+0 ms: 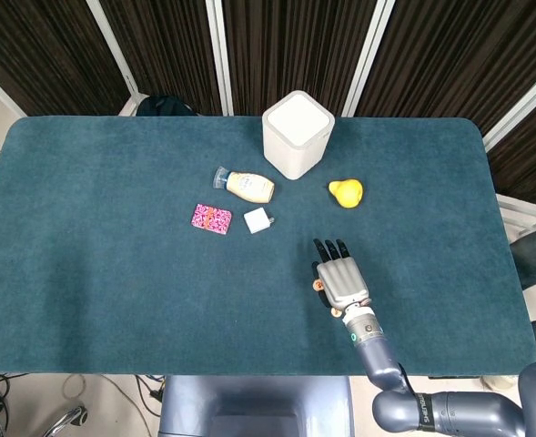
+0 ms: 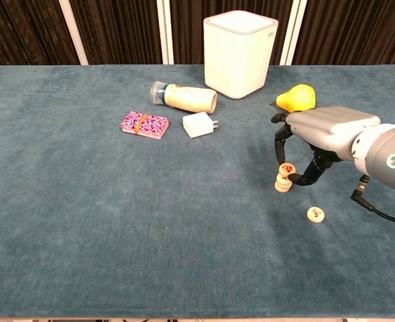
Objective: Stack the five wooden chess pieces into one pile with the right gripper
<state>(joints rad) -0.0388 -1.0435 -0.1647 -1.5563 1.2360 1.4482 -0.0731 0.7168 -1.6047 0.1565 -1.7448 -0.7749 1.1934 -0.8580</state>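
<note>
On the blue table [image 2: 83,221], the right hand [image 2: 318,137] pinches a wooden chess piece [image 2: 287,168] between fingertips, directly over the short stack [image 2: 282,182]. From the head view the pinched piece shows at the palm's left edge. A lone piece [image 2: 316,214] lies nearby.

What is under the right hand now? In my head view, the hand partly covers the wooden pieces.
Observer: In the chest view, the right hand pinches one piece between thumb and a finger, just over the pile.
Operator: Does it touch the pile?
Observer: I cannot tell; it sits very close over the top.
Operator: Does any piece lie apart?
Observer: Yes, one loose piece lies flat on the cloth, nearer the front edge than the pile.
</note>
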